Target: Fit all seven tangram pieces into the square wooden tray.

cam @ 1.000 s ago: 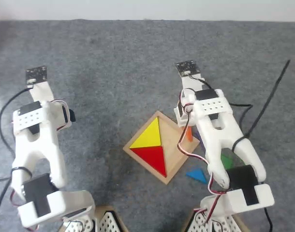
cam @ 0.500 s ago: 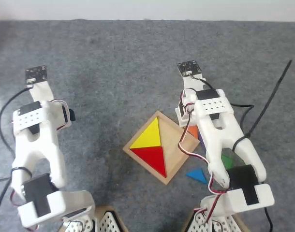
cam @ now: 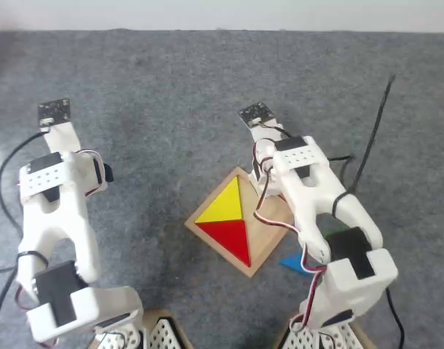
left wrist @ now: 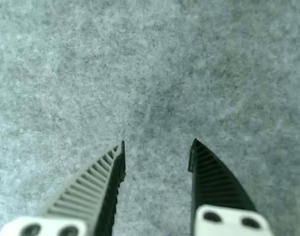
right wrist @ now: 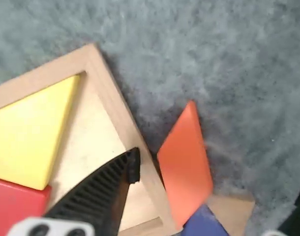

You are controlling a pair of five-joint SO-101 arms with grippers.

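Observation:
The square wooden tray (cam: 269,231) lies turned like a diamond, with a yellow triangle (cam: 223,203) and a red triangle (cam: 231,237) in its left half. My right arm (cam: 302,182) hangs over the tray's right corner. In the right wrist view my right gripper (right wrist: 216,184) is open; one black finger (right wrist: 108,189) is over the tray's bare floor, and an orange piece (right wrist: 184,162) lies between the fingers, just outside the tray rim (right wrist: 121,110). My left gripper (left wrist: 157,147) stands open over bare carpet, far left of the tray.
A blue triangle (cam: 295,262) lies on the carpet by the tray's lower right side. A dark blue piece (right wrist: 204,225) and a wood-coloured piece (right wrist: 234,206) sit under the orange piece's end. Grey carpet (cam: 171,102) covers the table.
My right arm has swung left toward the tray, and its wrist now covers the tray's right corner. The left arm has not moved.

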